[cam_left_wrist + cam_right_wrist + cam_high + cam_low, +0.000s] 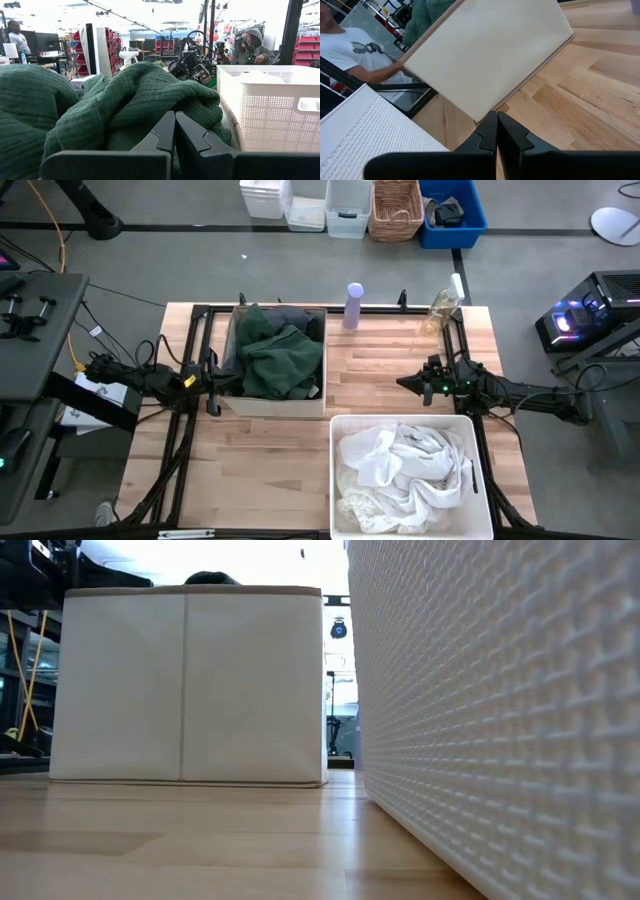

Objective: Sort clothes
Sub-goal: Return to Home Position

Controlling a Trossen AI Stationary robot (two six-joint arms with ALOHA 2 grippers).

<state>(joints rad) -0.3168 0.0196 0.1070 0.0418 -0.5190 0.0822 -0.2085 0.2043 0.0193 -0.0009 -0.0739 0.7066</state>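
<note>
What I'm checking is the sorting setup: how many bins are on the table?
2. A beige fabric bin holding dark green clothes stands left of centre; a white plastic bin holding white clothes stands on the right side. Other containers on the floor aren't counted.

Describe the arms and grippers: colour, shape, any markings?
The left arm and the right arm are black, slim jointed links. The left gripper has a yellow patch behind it, the right gripper a small green spot. The fingers are dark, angular, tapering wedges on a flat crossbar.
</note>
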